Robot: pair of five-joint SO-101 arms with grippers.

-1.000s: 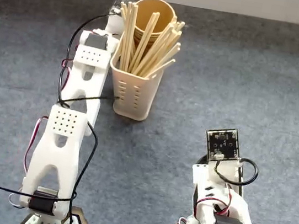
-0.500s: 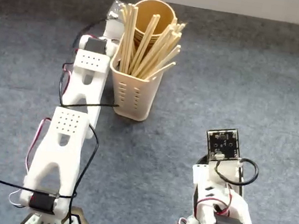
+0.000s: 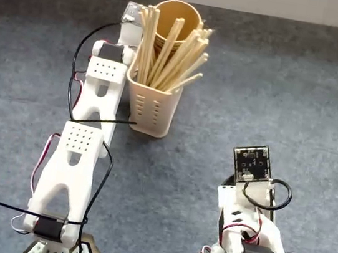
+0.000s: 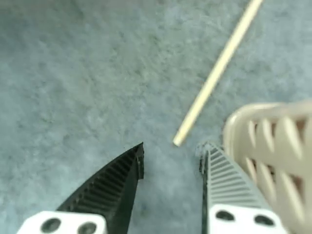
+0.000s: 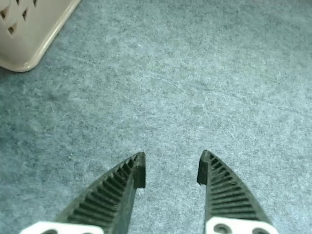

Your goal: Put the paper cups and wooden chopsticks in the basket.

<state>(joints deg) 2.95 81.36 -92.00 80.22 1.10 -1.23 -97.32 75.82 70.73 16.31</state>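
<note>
Chopsticks (image 3: 147,42) are stood on end in the basket (image 3: 152,108), fanned beside cups (image 3: 175,14). The left hand (image 4: 170,156) is held open just beside it, the right hand (image 5: 170,168) open, well apart.

The basket (image 3: 152,102) with its projecting chopsticks (image 3: 175,49) stands near the far edge of the worktop (image 3: 311,102), the left arm (image 3: 94,100) lying close along one side. Bare worktop toward the right edge gives passage.
</note>
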